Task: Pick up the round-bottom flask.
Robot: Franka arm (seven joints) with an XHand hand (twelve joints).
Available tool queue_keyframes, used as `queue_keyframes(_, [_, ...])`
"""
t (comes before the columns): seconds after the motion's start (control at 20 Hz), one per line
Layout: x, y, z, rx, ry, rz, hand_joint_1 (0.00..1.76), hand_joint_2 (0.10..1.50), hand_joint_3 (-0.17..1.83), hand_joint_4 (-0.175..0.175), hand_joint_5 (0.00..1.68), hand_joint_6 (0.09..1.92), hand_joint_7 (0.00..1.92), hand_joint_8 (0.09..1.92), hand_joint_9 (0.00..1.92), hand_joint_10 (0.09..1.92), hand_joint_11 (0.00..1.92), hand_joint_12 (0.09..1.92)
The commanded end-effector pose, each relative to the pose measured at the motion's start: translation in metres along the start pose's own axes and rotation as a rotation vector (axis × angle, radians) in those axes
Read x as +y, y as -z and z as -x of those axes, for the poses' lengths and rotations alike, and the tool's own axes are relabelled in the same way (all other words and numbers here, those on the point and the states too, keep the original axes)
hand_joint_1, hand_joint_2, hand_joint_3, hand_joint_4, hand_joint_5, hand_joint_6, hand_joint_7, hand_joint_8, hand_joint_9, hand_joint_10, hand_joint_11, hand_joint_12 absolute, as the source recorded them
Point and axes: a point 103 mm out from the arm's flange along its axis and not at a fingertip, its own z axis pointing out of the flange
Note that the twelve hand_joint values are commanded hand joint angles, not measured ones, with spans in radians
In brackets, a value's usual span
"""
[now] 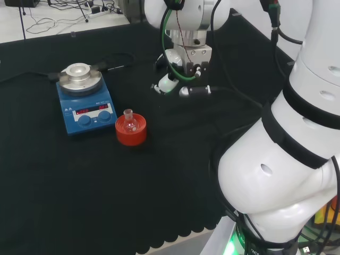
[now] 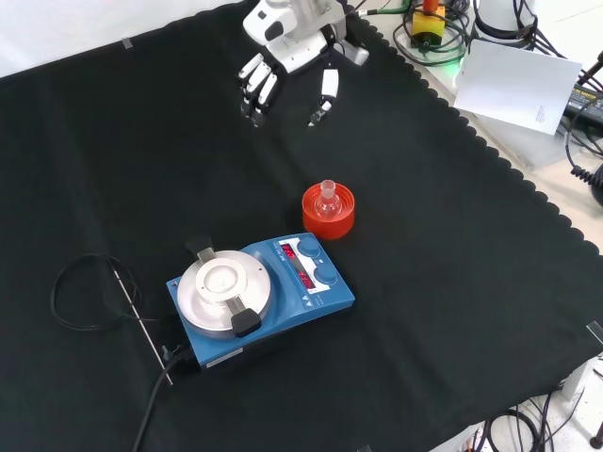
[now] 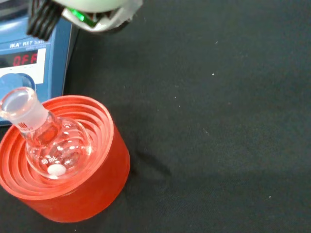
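A small clear round-bottom flask (image 1: 129, 122) (image 2: 327, 201) (image 3: 46, 136) sits upright in a red ribbed ring stand (image 1: 131, 132) (image 2: 329, 212) (image 3: 73, 189) on the black cloth. The hand (image 2: 283, 71) (image 1: 183, 79) hovers above the cloth, well apart from the flask: farther off in the front view, to the right in the head view. Its fingers (image 2: 254, 89) hang down partly bent and close together, with the thumb (image 2: 325, 94) set apart. Nothing is between them. In the wrist view a blurred part of the hand (image 3: 82, 14) shows near the flask.
A blue hotplate stirrer (image 1: 84, 101) (image 2: 259, 292) (image 3: 24, 53) with a round metal top stands right beside the red stand, its cable (image 2: 85, 292) trailing over the cloth. The scalloped cloth edge (image 2: 509, 179) runs along the right of the front view.
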Motion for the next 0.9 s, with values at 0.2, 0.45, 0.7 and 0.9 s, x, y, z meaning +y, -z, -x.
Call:
queue_keyframes(0.2, [0.009, -0.03, -0.004, 0.008, 0.033, -0.009, 0.89, 0.62, 0.66, -0.043, 0.63, 0.18, 0.31, 0.66, 0.48, 0.64, 0.2, 1.37])
queue_keyframes(0.45, [0.009, -0.038, -0.018, 0.013, 0.085, -0.006, 0.9, 0.61, 0.68, -0.043, 0.6, 0.32, 0.32, 0.66, 0.49, 0.63, 0.22, 1.37])
queue_keyframes(0.7, [0.006, -0.05, -0.034, 0.008, 0.124, -0.031, 0.9, 0.6, 0.68, -0.042, 0.58, 0.48, 0.34, 0.67, 0.51, 0.63, 0.23, 1.37])
queue_keyframes(0.9, [0.006, -0.057, -0.043, 0.008, 0.147, -0.034, 0.9, 0.6, 0.68, -0.041, 0.56, 0.53, 0.34, 0.67, 0.51, 0.63, 0.24, 1.37])
